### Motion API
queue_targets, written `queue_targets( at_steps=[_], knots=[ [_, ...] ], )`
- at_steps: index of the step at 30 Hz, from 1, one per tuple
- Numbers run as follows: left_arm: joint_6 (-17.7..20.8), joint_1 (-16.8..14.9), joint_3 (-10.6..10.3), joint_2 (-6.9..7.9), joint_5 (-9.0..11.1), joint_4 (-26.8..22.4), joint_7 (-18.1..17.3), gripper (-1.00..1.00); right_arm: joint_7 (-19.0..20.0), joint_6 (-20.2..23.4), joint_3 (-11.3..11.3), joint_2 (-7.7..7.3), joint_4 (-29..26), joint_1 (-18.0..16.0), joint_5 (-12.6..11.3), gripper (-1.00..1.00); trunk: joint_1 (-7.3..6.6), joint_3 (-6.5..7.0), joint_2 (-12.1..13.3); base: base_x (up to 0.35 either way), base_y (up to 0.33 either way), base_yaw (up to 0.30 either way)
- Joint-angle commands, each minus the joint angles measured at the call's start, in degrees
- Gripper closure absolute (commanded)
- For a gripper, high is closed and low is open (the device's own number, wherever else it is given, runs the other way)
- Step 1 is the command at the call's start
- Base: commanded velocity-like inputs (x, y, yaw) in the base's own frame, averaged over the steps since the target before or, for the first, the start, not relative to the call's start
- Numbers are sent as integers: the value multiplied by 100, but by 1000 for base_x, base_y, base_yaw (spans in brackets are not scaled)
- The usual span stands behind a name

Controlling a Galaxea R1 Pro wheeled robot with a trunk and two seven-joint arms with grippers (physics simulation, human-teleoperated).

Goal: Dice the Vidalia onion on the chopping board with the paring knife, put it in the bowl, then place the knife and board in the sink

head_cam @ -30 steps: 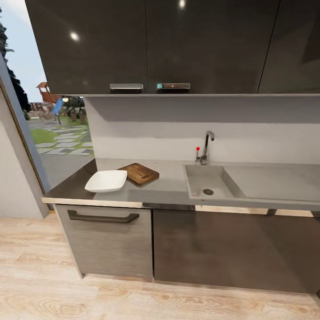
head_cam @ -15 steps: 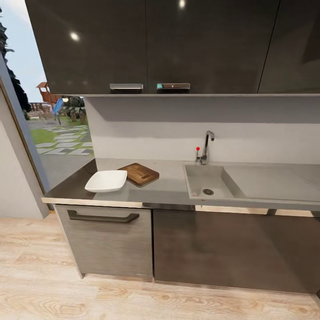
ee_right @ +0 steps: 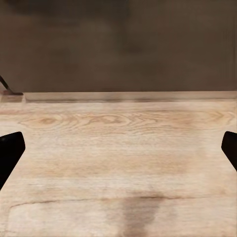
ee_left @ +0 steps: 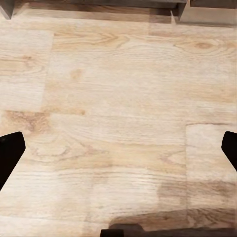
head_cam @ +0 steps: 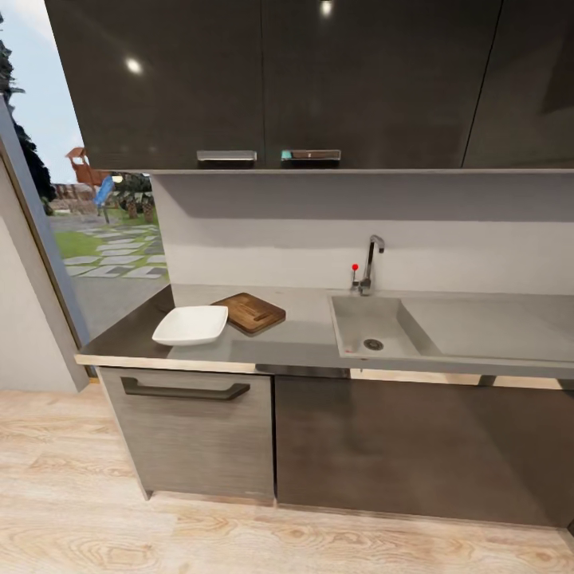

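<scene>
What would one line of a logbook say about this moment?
bowl beside chopping board on countertop | sink | left tool open over floor | right tool open

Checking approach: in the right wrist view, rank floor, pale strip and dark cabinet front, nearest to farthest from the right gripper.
1. The floor, directly ahead of the open right gripper.
2. The pale strip, at the cabinet's foot.
3. The dark cabinet front, behind the strip.

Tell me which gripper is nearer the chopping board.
Probably left: chopping board lies left of centre on the countertop; left gripper and right gripper hang over floor, below it.
</scene>
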Motion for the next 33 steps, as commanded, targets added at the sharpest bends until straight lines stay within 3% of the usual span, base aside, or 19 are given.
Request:
queue_targets(
  at_steps=[1, 33],
  knots=[
    [-9, 2, 2, 0, -3, -6, -3, -100, -17, -12, 0, 2, -1, -1, 1, -100, -23, 14, 39, 0, 0, 0],
    [-9, 2, 10, 0, -5, -15, -2, -100, -17, -12, 0, 2, -1, -1, 1, -100, -725, 589, 1322, 0, 0, 0]
  ],
)
